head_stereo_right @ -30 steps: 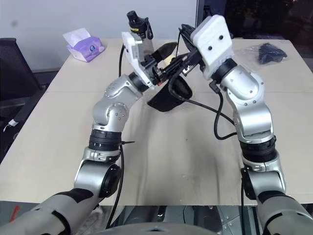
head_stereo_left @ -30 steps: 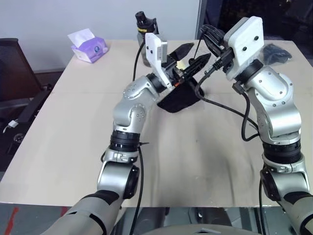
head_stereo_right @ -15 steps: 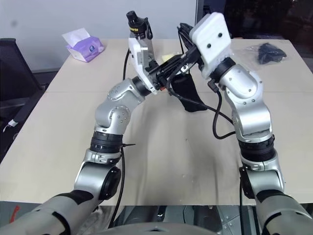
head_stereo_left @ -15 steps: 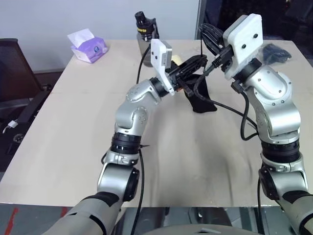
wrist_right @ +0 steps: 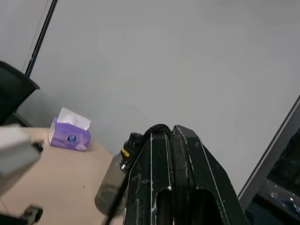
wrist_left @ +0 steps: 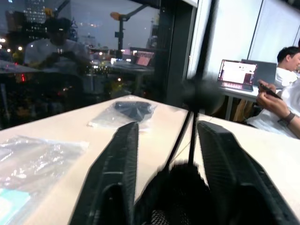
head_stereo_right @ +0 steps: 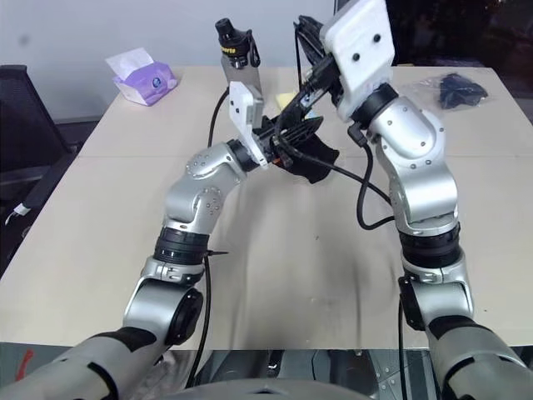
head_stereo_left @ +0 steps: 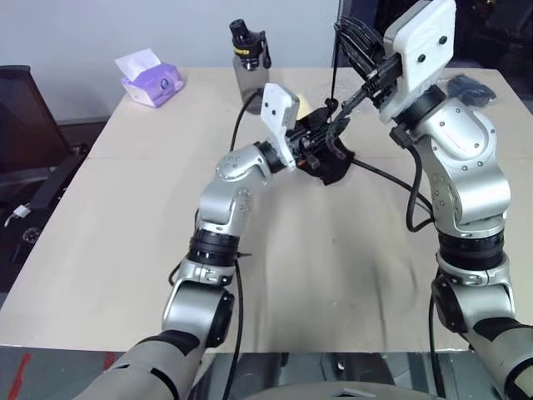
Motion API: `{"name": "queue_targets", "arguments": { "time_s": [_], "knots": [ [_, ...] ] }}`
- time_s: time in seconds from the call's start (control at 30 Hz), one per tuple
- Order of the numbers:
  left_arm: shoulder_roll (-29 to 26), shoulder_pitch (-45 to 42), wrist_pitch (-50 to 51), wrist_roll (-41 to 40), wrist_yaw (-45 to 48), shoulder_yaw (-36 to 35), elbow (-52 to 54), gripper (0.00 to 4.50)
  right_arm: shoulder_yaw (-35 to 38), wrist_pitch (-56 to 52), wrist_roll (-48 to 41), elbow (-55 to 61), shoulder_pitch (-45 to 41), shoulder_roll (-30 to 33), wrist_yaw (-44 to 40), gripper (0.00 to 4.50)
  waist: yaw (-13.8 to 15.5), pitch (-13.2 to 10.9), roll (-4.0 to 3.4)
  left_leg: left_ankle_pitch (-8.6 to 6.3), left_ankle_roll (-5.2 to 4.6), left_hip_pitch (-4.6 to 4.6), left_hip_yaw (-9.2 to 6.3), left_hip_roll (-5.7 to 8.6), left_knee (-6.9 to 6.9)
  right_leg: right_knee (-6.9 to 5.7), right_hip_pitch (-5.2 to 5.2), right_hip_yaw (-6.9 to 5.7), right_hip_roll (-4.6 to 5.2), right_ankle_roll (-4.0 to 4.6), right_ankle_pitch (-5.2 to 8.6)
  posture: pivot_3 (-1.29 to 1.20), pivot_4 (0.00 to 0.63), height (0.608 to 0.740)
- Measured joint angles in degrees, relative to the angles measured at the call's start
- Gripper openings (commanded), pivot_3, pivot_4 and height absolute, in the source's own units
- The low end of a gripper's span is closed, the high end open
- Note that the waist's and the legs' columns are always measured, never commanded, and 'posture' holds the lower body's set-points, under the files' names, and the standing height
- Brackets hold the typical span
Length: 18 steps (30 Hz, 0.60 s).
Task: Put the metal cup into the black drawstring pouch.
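Observation:
The black drawstring pouch (head_stereo_left: pixel 335 169) sits bunched low over the table's middle, its thin cord running taut up to my right gripper (head_stereo_left: pixel 353 43). That gripper is shut, and the cord's loop shows at its fingertips (wrist_right: pixel 159 129). My left gripper (head_stereo_left: pixel 321 138) is at the pouch's near side. In the left wrist view its fingers (wrist_left: pixel 119 154) stand apart, with the pouch's gathered top (wrist_left: pixel 176 187) between them and the cords rising from it. The metal cup is hidden.
A grey water bottle (head_stereo_left: pixel 246 62) with a black cap and a purple tissue box (head_stereo_left: pixel 152 82) stand at the table's far edge. A clear bag holding a dark item (head_stereo_left: pixel 470 87) lies far right. A person (wrist_left: pixel 286 93) sits at another table beyond.
The pouch, hanging wide open a second ago, has drawn in and dropped to a small bundle. My left hand sank with it. My right gripper kept the cord up high.

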<state>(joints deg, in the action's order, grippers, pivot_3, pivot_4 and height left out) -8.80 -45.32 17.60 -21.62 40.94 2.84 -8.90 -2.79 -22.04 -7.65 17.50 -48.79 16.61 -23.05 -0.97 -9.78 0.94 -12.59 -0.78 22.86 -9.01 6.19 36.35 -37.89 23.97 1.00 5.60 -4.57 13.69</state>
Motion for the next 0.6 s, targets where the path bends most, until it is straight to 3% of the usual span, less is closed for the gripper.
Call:
{"name": "queue_targets", "arguments": {
  "time_s": [0.23,0.43,0.6],
  "knots": [
    [0.27,0.19,-1.90,1.66,0.08,0.20,-0.92,1.76,2.27,1.65,-1.85,-0.02,-2.63,-1.79,1.69,0.00,0.02,0.00,0.00,0.00,0.00,0.00,-0.01,0.00,0.00,-0.02,0.01,-0.01,0.00,0.00,0.00,0.00,0.150,0.740],
    [4.19,-1.41,-2.62,-5.78,-0.05,-5.33,-0.23,1.76,1.11,1.43,-0.77,-0.03,-0.23,0.02,1.07,0.00,-0.06,0.00,0.00,0.00,0.00,0.00,0.00,-0.01,0.00,-0.02,0.02,-0.01,0.00,0.00,0.00,0.00,0.150,0.740],
    [3.79,-1.70,-1.92,-7.87,0.19,-5.70,1.68,1.76,-0.18,1.09,0.44,-0.05,0.41,1.02,0.83,0.00,-0.13,0.00,0.00,0.00,0.00,0.00,0.03,-0.01,0.00,-0.03,0.02,0.01,0.00,0.00,-0.01,0.00,0.150,0.740]
  ]
}}
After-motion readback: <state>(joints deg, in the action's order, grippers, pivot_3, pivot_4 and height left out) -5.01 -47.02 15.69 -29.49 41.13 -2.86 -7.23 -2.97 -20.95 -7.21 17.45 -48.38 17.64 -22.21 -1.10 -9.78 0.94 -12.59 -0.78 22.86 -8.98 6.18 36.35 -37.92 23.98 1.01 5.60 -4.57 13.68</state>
